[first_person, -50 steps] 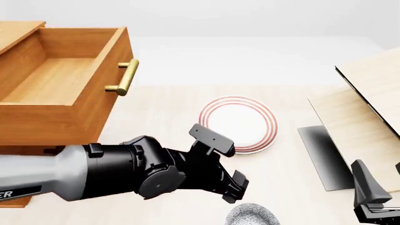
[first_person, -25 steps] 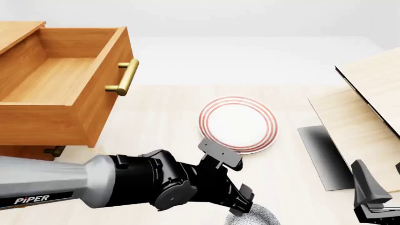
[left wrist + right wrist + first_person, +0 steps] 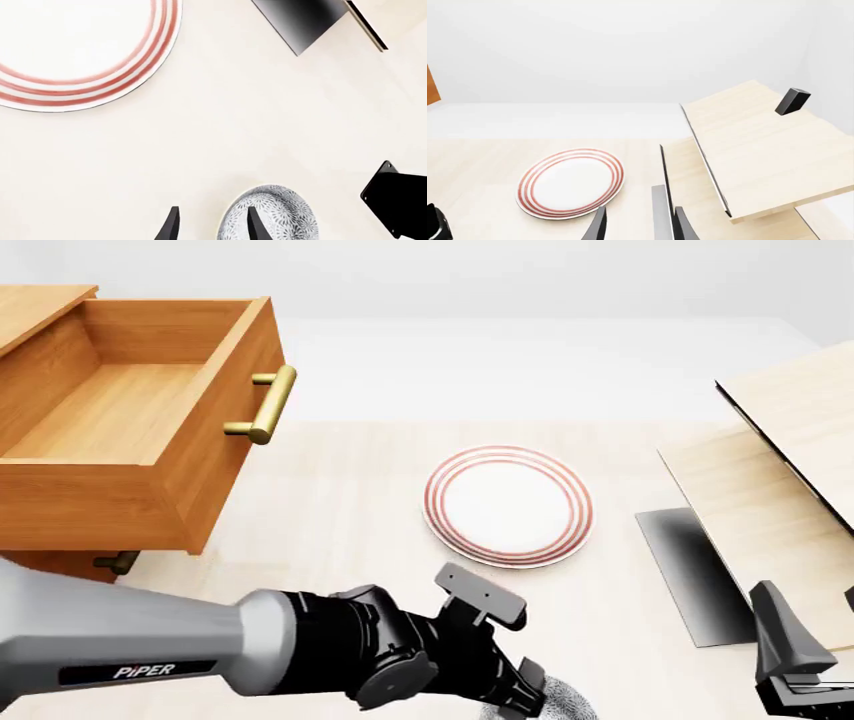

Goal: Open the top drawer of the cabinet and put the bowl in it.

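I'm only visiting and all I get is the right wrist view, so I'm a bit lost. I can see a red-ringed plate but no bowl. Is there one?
Observer: Yes. The bowl sits on the table, nearer the arms than the plate, right at the bottom edge of the front view.
Operator: Is anything holding it?
Observer: Not yet. The left gripper is open right at it. In the left wrist view, one finger is in front of the bowl and the other is beside it. I cannot tell whether either one touches it.
Operator: And the drawer it goes in?
Observer: The top drawer is pulled out, with nothing in it.
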Motion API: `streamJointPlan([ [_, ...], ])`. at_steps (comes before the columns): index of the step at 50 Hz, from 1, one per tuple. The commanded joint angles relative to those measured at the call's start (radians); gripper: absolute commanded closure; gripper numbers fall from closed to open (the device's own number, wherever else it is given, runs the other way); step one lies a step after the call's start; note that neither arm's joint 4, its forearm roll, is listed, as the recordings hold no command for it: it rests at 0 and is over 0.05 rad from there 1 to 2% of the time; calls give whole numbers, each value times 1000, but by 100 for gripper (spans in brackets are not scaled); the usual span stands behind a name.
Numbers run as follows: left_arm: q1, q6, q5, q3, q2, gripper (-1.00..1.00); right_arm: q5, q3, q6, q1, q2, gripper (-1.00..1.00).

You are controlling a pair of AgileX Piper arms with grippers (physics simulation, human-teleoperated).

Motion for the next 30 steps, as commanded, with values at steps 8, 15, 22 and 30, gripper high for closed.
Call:
streamJointPlan([
  [8,-24,-30,-22,-9,59,-100,0,0,0,0,-1,-100],
  [15,-28,-35,-29,-6,62,-100,0,0,0,0,-1,-100],
  [22,-30,-40,-40,-3,73,-100,0,0,0,0,-1,-100],
  [30,-36,-50,-50,-4,88,-100,0,0,0,0,-1,-100],
])
